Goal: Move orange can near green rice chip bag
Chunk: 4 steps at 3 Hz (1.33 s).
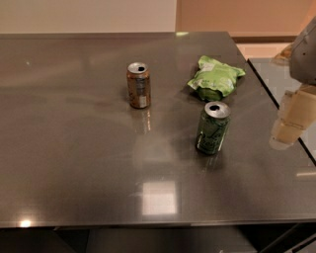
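Note:
The orange can (pixel 138 85) stands upright on the grey table (pixel 74 148), left of centre toward the back. The green rice chip bag (pixel 216 77) lies to its right, about a can's height away. A dark green can (pixel 213 128) stands upright just in front of the bag. My gripper (pixel 292 121) hangs at the right edge of the view, above the table's right edge, well away from the orange can and holding nothing that I can see.
The table's right edge runs diagonally beside the gripper, with a second glossy surface (pixel 281 74) beyond it. The front edge (pixel 148 222) is near the bottom of the view. A wall (pixel 98 15) stands behind the table.

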Motion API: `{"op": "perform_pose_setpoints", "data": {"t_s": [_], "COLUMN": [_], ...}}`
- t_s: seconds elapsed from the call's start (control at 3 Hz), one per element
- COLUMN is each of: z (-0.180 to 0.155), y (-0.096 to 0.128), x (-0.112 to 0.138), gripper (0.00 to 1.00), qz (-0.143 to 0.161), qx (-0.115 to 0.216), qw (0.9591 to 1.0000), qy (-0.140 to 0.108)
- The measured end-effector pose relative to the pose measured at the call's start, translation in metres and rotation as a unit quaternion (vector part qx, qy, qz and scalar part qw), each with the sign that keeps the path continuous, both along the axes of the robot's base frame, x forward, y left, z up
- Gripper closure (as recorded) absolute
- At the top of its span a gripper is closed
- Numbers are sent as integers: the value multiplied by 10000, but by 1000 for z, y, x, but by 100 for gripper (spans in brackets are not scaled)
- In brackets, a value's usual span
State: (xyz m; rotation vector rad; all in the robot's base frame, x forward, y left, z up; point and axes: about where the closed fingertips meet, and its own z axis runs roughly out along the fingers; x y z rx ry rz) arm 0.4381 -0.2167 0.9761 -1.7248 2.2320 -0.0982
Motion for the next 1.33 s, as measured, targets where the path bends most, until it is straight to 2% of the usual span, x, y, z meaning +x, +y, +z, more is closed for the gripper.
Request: {"op": "perform_pose_setpoints", "data": {"t_s": [0.33,0.67,1.33], "z": [0,5,15], "y": [0,7,44], "x": [0,15,78], "gripper": [0,0,0], "qz": [0,93,370], "qx": [0,64,415], "qw": [10000,9999,9984], "qy": [-1,-24,-104]}}
